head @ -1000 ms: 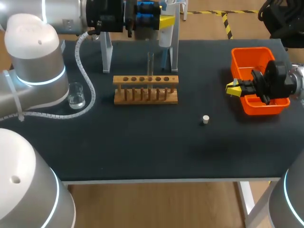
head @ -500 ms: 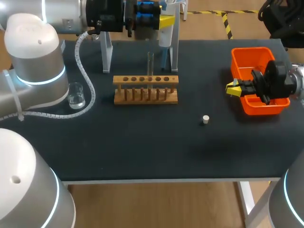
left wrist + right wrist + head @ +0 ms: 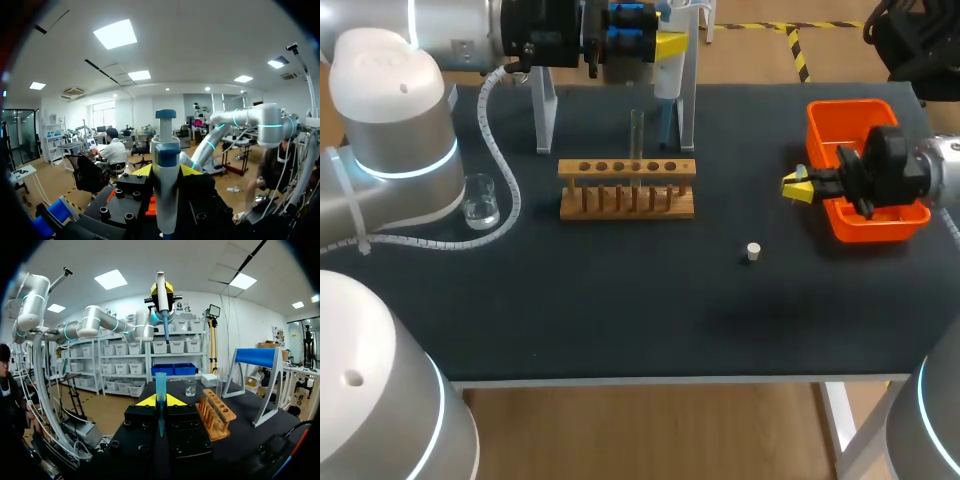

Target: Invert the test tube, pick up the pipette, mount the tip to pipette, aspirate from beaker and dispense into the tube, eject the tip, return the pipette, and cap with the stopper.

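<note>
— What can you not see well from your station?
— In the head view the upper edge cuts off my left gripper [image 3: 665, 45] and the top of the pipette [image 3: 668, 78] in it. In the left wrist view the pipette covers part of the yellow fingertips [image 3: 142, 171].
— And on the right?
— My right gripper [image 3: 795, 187] hides part of the orange bin [image 3: 840, 108]. The tip [image 3: 160, 385] between its fingers looks small from above.

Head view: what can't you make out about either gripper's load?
- Head view: what the right gripper holds looks small; the right wrist view shows a pipette tip.
- Head view: the left gripper is partly cut by the top edge; its grip on the pipette is hidden.
- Left wrist view: the table is mostly hidden behind the gripper.
</note>
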Robot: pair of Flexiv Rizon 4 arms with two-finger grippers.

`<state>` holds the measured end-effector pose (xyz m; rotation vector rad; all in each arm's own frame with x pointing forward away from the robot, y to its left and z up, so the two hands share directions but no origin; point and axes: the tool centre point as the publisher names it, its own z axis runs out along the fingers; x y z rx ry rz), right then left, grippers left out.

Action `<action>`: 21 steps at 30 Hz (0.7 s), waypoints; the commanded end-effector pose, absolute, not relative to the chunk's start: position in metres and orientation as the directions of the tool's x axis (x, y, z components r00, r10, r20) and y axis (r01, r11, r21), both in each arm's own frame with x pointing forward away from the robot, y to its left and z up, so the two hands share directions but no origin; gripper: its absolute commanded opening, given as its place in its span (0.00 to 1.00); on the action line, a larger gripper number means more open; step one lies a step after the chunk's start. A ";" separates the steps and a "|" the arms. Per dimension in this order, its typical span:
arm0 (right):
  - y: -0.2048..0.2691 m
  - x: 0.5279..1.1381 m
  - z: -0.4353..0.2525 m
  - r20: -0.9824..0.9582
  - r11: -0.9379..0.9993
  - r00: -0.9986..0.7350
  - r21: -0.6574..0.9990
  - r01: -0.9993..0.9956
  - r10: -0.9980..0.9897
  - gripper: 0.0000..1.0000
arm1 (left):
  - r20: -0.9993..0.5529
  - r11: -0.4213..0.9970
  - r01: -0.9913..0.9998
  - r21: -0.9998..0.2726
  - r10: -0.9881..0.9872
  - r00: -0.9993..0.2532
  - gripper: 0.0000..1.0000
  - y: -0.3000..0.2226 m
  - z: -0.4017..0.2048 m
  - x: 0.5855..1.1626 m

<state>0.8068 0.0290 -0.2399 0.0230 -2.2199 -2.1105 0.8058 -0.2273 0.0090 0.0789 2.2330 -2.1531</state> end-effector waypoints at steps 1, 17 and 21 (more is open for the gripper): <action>0.043 0.806 -0.240 0.046 0.060 -0.998 0.997 0.043 -0.052 0.00 | -0.062 0.038 0.063 -0.997 0.012 -0.998 0.00 -0.226 0.010 0.806; 0.097 0.802 -0.242 0.031 0.067 -0.997 0.997 0.026 -0.070 0.00 | -0.062 0.038 0.063 -0.997 0.012 -0.998 0.00 -0.226 0.010 0.806; 0.113 0.798 -0.242 0.023 0.071 -0.996 0.997 0.018 -0.082 0.00 | -0.062 0.038 0.063 -0.997 0.012 -0.998 0.00 -0.226 0.010 0.806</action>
